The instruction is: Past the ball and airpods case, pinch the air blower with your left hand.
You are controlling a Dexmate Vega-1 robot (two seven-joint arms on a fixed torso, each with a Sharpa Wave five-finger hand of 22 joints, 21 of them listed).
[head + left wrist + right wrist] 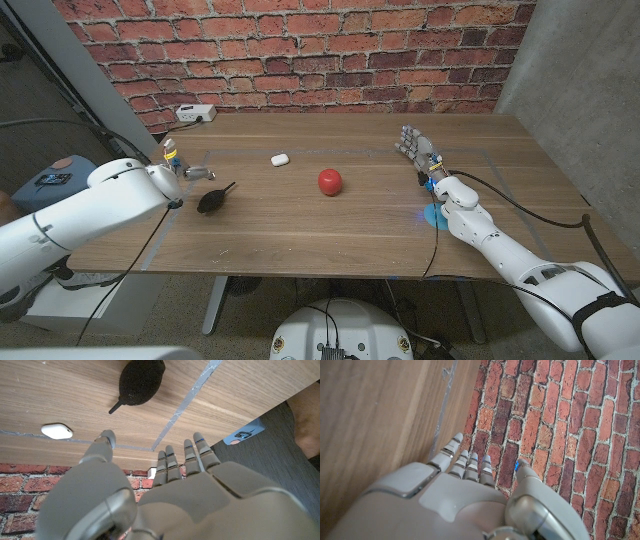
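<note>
The black air blower [215, 198] lies on the wooden table [330, 235] at the left, its nozzle pointing to the far right. My left hand [190, 170] hovers just behind and left of it, holding nothing. The left wrist view shows the same hand [150, 490] with its fingers spread and apart from the blower [141, 381]. The white airpods case [279, 158] [56, 431] and the red ball [330, 181] sit near the table's middle. My right hand [415, 145] [460, 495] is at the far right, fingers stretched out and empty.
A white power strip [195, 114] lies at the table's back left by the brick wall [300, 50]. Silver tape lines [185, 402] mark a rectangle on the tabletop. A person's limb [306, 415] shows off the table's left edge.
</note>
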